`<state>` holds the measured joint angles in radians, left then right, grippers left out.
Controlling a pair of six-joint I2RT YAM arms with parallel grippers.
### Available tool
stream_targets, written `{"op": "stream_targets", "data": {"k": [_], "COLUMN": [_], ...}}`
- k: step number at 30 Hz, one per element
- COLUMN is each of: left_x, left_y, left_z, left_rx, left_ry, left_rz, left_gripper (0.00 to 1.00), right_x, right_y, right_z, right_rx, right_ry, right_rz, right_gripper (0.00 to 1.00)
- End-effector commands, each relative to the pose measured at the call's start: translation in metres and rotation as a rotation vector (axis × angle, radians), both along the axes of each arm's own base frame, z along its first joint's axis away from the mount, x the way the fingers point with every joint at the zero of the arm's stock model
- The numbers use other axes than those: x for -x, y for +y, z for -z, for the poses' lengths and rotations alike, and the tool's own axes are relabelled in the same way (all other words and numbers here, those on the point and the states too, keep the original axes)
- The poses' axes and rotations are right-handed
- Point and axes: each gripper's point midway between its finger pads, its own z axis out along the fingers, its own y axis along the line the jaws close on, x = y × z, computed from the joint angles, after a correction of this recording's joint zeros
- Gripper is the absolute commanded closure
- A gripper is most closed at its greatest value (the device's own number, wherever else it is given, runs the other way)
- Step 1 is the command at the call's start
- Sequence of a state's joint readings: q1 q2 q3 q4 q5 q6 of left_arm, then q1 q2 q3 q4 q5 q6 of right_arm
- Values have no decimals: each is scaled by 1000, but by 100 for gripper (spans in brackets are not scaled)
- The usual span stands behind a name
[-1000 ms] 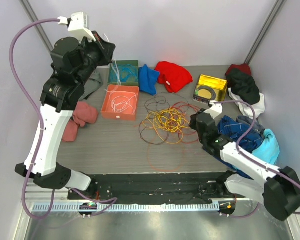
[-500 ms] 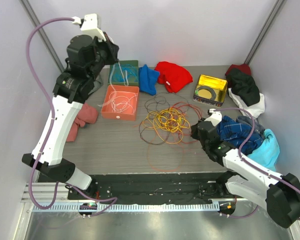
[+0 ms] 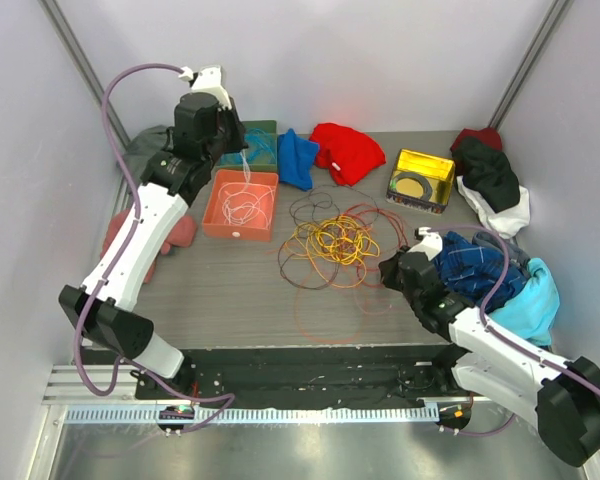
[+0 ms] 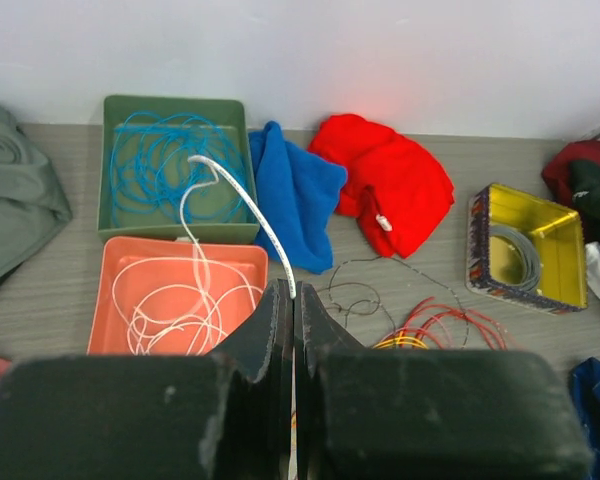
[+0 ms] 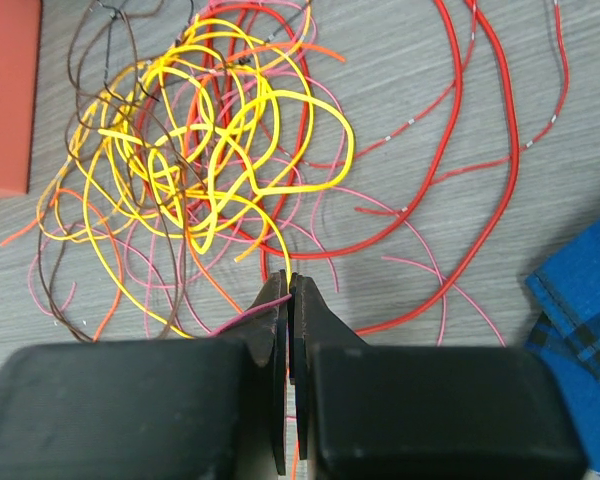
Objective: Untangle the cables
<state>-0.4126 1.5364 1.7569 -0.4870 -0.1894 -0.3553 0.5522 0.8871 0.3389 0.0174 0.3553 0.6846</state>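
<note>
A tangle of yellow, orange, red, pink and dark brown cables (image 3: 330,245) lies mid-table; it also shows in the right wrist view (image 5: 210,160). My right gripper (image 5: 289,290) is shut on a yellow cable (image 5: 280,250) at the tangle's near right edge (image 3: 392,268), and a pink cable also sits in the jaws. My left gripper (image 4: 293,300) is shut on a white cable (image 4: 250,205), high above the orange tray (image 3: 242,204). The white cable hangs down into that tray's coil (image 4: 180,300). Blue cable (image 4: 165,165) fills the green tray (image 3: 248,145).
A blue cloth (image 3: 298,158) and a red cloth (image 3: 348,152) lie at the back. A yellow tin (image 3: 420,180) holds a grey coil. Dark, white and blue garments (image 3: 500,230) pile at the right. A pink cloth (image 3: 170,235) lies left.
My left arm swung right and lower, carrying the white cable over the orange tray. My right gripper drew back a little toward the near edge, still at the tangle's right.
</note>
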Motion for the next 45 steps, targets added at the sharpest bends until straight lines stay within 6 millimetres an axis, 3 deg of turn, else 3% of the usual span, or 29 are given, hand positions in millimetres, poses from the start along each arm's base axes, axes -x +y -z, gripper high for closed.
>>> {"op": "stream_targets", "data": {"k": [1, 9, 15, 20, 21, 25, 27, 28, 30, 32, 33, 34, 36, 41, 43, 44, 45], "left_x": [-14, -9, -4, -18, -22, -30, -29, -28, -27, -24, -22, -20, -14, 12, 20, 29, 32], "left_y": [10, 4, 1, -1, -2, -2, 0, 5, 12, 24, 28, 31, 39, 49, 36, 17, 6], "left_z": [-2, 52, 107, 143, 158, 178, 179, 171, 163, 140, 131, 125, 105, 72, 73, 67, 73], "left_rx": [45, 77, 74, 42, 29, 3, -4, -6, -23, -40, -44, -50, -46, 26, 85, 134, 177], "left_ry": [-45, 72, 170, 219, 251, 306, 314, 291, 257, 200, 182, 173, 134, 48, 25, 11, 29], "left_rz": [-29, -8, -4, -19, -20, -40, -51, -70, -93, -136, -146, -155, -180, -193, -119, -13, 29], "left_gripper": [100, 100, 100, 100, 100, 97, 78, 59, 42, 32, 12, 6, 0, 0, 0, 0, 0], "right_x": [0, -1, -3, -3, -3, -1, 0, 0, 0, -1, -1, -2, -2, -2, -2, -2, -2], "right_y": [1, 4, 9, 10, 9, 6, 4, 4, 3, 4, 4, 5, 6, 6, 5, 5, 5], "right_z": [-4, 1, 5, 5, 5, 3, 3, 2, 1, -1, -1, -1, -2, -3, -3, -3, -3], "right_rx": [-20, -17, -24, -28, -28, -23, -17, -15, -16, -14, -16, -15, -12, -9, -9, -9, -8], "right_ry": [-22, -10, -2, -3, -2, -6, -8, -10, -15, -19, -20, -21, -20, -25, -25, -25, -26], "right_rz": [-2, -12, -25, -29, -27, -20, -16, -14, -12, -18, -21, -21, -28, -31, -29, -29, -30], "right_gripper": [99, 99, 99, 99, 99, 99, 99, 99, 99, 99, 99, 99, 99, 99, 99, 99, 99]}}
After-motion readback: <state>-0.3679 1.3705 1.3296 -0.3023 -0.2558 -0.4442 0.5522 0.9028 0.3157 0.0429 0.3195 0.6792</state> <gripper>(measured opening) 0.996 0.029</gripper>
